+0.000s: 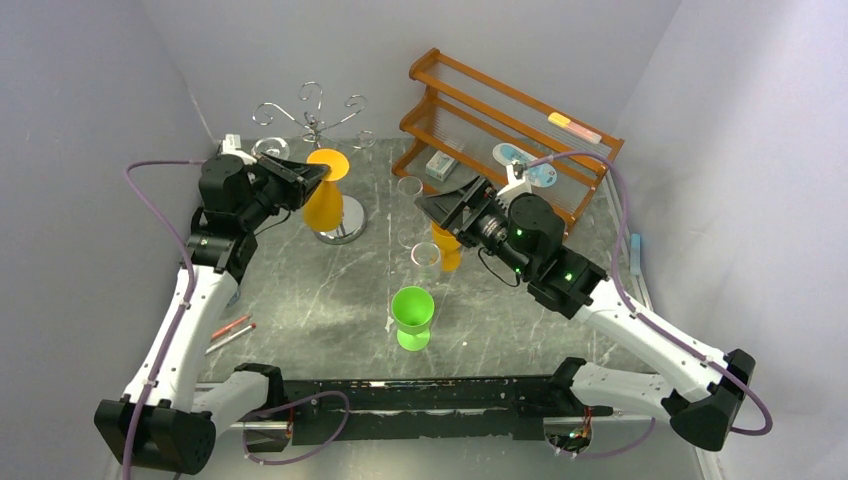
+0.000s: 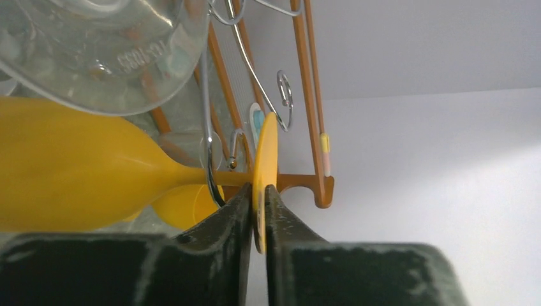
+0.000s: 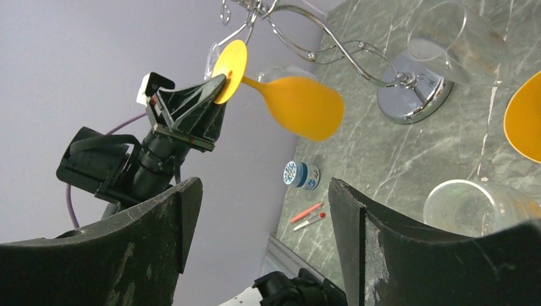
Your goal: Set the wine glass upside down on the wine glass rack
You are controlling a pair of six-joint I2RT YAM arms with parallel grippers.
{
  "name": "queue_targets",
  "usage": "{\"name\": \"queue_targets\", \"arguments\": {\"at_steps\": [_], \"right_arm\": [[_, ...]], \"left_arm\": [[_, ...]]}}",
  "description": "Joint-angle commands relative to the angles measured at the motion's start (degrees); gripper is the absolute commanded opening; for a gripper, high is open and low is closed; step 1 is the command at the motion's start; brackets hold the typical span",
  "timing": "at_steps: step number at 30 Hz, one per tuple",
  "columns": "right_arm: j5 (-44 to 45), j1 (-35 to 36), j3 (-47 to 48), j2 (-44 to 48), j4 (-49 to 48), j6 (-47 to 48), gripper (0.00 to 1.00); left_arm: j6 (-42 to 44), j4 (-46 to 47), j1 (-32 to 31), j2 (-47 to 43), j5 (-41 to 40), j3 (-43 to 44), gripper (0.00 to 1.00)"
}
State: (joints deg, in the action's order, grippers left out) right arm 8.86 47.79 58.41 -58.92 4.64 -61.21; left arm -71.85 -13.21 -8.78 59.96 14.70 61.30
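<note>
An orange-yellow wine glass [image 1: 323, 205] hangs bowl down beside the pole of the silver wire wine glass rack [image 1: 315, 120], with its stem in one of the curled arms. My left gripper [image 1: 318, 175] comes in from the left and is shut on the edge of the glass's round foot [image 2: 265, 150]. In the left wrist view both fingers lie flat against that thin disc, and the bowl [image 2: 76, 172] points away to the left. My right gripper [image 1: 425, 205] hovers open mid-table, right of the rack, with nothing between its fingers [image 3: 357, 242]. From the right wrist the glass [image 3: 300, 105] is seen hanging under the rack's scrolls [image 3: 332, 48].
A brown wooden two-tier shelf [image 1: 500, 120] stands at the back right. A green glass [image 1: 412, 315] stands upright near the front. Clear glasses [image 1: 426, 255] and another orange glass [image 1: 447, 245] stand by my right gripper. Pens [image 1: 232, 330] lie at the left, near a small round tin [image 3: 301, 174].
</note>
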Motion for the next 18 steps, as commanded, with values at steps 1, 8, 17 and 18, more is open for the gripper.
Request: {"name": "queue_targets", "arguments": {"at_steps": [1,8,17,18], "right_arm": [[2.1,-0.3,-0.8,1.4,1.0,0.8,0.76],[3.0,-0.3,-0.8,2.2,2.2,1.6,0.77],[4.9,-0.3,-0.9,4.7,8.1,9.4,0.79],[5.1,-0.3,-0.7,5.1,9.1,11.5,0.80]], "left_arm": [[3.3,-1.5,0.0,-0.6,2.6,1.4,0.26],[7.5,-5.6,0.0,-2.9,3.4,2.2,0.59],[17.7,-13.7,0.0,-7.8,6.9,2.3,0.81],[19.9,-15.3,0.0,-8.7,6.6,2.4,0.82]]}}
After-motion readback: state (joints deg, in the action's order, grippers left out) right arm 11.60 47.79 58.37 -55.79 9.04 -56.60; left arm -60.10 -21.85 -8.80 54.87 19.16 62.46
